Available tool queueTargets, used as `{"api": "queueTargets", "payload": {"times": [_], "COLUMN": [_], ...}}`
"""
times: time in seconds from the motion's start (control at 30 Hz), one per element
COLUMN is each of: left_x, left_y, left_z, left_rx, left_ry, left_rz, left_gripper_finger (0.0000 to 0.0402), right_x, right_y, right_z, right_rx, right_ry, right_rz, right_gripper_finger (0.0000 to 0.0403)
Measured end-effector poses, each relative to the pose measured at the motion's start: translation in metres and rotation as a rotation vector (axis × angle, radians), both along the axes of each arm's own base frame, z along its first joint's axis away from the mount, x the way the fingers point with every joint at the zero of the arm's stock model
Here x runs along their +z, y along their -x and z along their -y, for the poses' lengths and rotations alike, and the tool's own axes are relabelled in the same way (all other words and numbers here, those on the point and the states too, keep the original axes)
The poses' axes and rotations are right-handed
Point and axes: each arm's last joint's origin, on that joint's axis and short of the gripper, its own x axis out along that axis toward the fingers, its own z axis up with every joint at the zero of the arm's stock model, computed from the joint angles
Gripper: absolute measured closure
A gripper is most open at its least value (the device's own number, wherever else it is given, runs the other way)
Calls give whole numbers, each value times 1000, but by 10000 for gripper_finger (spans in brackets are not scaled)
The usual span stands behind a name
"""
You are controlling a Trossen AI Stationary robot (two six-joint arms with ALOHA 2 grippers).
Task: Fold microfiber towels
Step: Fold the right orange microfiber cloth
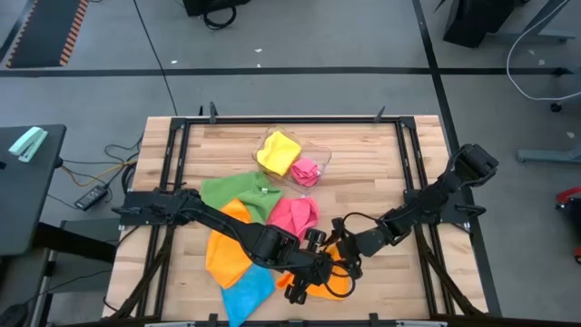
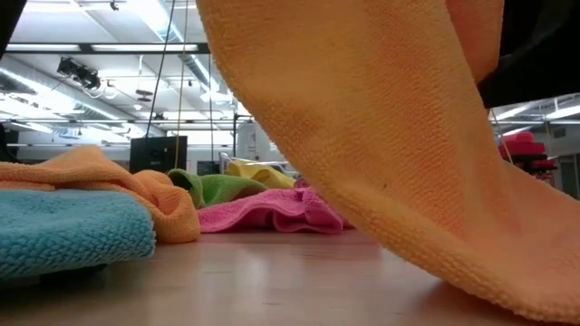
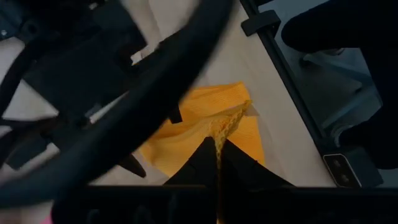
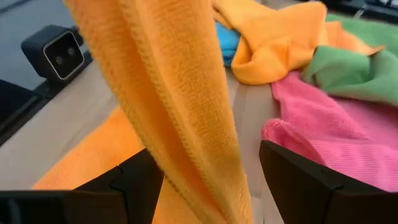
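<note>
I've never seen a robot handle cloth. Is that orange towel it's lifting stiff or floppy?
Probably very floppy: the orange towel hangs in a sagging drape from the shut left gripper. It looks light. Its nubby weave likely grips rather than slips.

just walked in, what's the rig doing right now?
It is working on an orange towel at the table's front edge. The left claw is shut on a bunched edge of it, and that part is lifted while the rest lies on the wooden table. The right claw is open, with the hanging cloth between its fingers. Another orange towel, a blue one, a green one and a pink one lie unfolded nearby. A yellow towel sits in a clear tray.
</note>
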Motion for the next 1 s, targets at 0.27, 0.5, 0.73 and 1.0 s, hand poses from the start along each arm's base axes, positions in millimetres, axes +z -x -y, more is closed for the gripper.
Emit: {"api": "queueTargets", "payload": {"times": [0.27,0.5,0.73,1.0], "left_x": [2,20,38,41], "left_y": [4,14,28,32], "left_z": [5,5,9,12], "left_rx": [-39,1,39,50], "left_ry": [-41,-99,-147,-157], "left_rz": [8,78,143,144], "left_gripper_finger": [378,387,388,374], "right_x": [-3,-9,-15,-21], "right_y": [0,5,9,18], "right_z": [1,2,5,3], "right_rx": [73,52,8,73], "right_ry": [-104,-133,-153,-158], "right_rz": [-79,-181,-273,-396], "right_gripper_finger": [199,271,295,337]}}
